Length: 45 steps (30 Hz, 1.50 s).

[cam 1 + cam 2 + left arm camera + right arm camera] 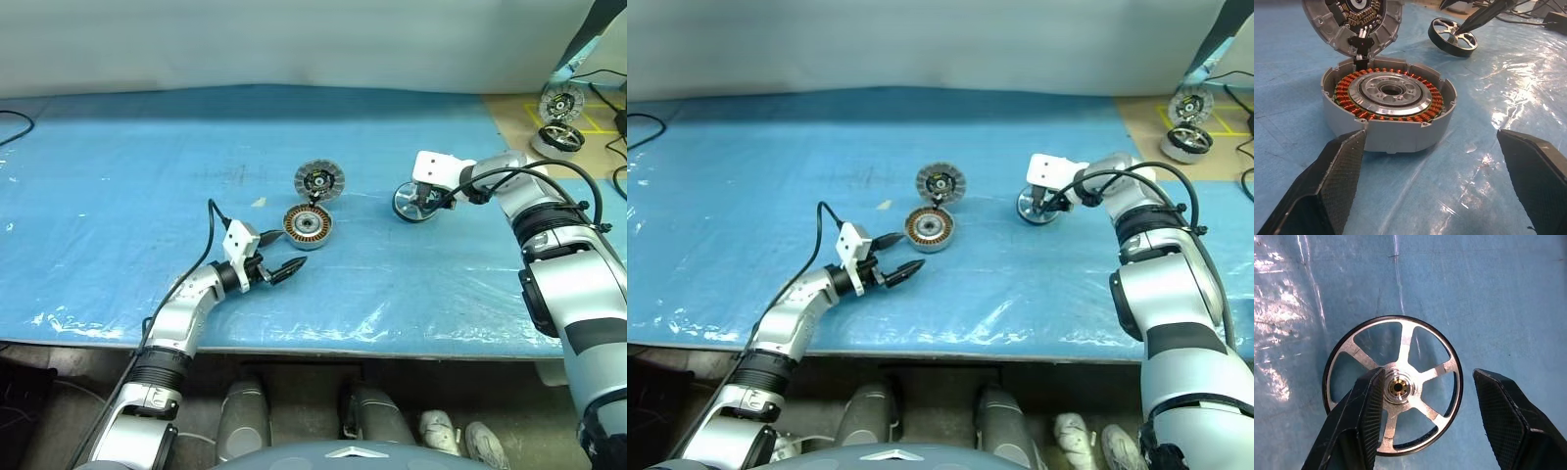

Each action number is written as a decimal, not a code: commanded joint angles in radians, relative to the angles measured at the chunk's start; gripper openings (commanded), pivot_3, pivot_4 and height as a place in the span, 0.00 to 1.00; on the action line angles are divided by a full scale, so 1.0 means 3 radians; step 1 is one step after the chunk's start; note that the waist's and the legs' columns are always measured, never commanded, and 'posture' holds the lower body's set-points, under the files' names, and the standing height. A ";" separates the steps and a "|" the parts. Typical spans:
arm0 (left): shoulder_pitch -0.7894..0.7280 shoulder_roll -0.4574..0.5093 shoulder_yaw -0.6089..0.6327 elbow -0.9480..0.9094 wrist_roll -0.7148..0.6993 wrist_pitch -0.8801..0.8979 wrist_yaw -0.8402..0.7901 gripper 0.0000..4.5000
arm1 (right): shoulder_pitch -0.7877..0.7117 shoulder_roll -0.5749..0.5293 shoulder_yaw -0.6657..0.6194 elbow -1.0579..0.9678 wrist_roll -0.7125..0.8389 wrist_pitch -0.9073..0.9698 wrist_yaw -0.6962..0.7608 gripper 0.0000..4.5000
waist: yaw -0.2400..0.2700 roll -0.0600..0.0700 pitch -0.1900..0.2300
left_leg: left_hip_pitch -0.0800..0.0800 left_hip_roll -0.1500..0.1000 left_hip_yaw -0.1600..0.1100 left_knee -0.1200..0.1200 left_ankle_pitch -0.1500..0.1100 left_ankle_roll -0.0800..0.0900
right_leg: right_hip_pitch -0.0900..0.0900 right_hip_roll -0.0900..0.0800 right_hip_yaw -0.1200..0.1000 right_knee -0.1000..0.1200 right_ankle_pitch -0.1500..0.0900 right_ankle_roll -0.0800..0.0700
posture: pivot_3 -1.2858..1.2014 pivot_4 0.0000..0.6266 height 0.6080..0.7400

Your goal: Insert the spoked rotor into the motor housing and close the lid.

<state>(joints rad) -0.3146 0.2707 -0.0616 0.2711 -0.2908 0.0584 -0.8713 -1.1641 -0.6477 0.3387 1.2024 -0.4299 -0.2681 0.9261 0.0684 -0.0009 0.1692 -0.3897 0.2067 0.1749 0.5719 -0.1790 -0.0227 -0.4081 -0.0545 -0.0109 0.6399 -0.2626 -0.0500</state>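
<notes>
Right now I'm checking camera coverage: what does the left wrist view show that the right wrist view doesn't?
Left wrist view: the motor housing with copper windings exposed, the lid raised behind it, and the left tool, open.
Right wrist view: the right tool hanging over the rotor, one finger across its hub.
Both: the spoked rotor and the blue table cover.

Bare blue sheet lies between the motor housing (308, 226) and the spoked rotor (415, 203) to its right, giving open passage. The lid (319, 180) stands propped on the housing's far side, blocking that approach. The left gripper (277, 265), fingers spread, sits just near-left of the housing.
</notes>
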 commanded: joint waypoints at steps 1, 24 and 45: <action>-0.0027 0.0010 -0.0013 -0.0154 -0.0009 0.0011 -0.0008 1.00 | -0.0058 -0.0046 0.0015 -0.0011 -0.0034 -0.0021 -0.0033 0.66 | 0.0000 0.0000 0.0000 | 0.0000 0.0000 0.0000 0.0000 0.0000 0.0000 | 0.0000 0.0000 0.0000 0.0000 0.0000 0.0000 | 0.52 0.24 1.00; -0.0024 0.0014 -0.0016 -0.0126 0.0000 -0.0014 -0.0002 1.00 | 0.0119 0.0052 0.0068 -0.0037 -0.0083 0.0337 0.0116 0.66 | 0.0000 0.0000 0.0002 | -0.0001 0.0000 0.0000 0.0004 0.0000 0.0001 | 0.0000 0.0000 0.0000 0.0001 0.0000 0.0000 | 0.52 0.24 1.00; -0.0046 0.0064 0.0103 -0.0219 -0.0086 0.0027 0.0021 1.00 | 0.0812 -0.0053 -0.0519 -0.1414 0.0738 0.0767 0.0688 0.38 | 0.0002 -0.0009 0.0008 | 0.0005 0.0001 0.0000 0.0005 0.0000 0.0001 | 0.0006 0.0000 0.0002 0.0001 0.0000 0.0000 | 0.52 0.24 1.00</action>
<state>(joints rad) -0.3145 0.2786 -0.0542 0.2492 -0.2940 0.0738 -0.8660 -0.9352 -0.6565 0.2325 0.8719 -0.2789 -0.0848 1.1050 0.0691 -0.0035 0.1715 -0.3882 0.2068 0.1748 0.5732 -0.1788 -0.0222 -0.4065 -0.0544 -0.0102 0.6401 -0.2625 -0.0499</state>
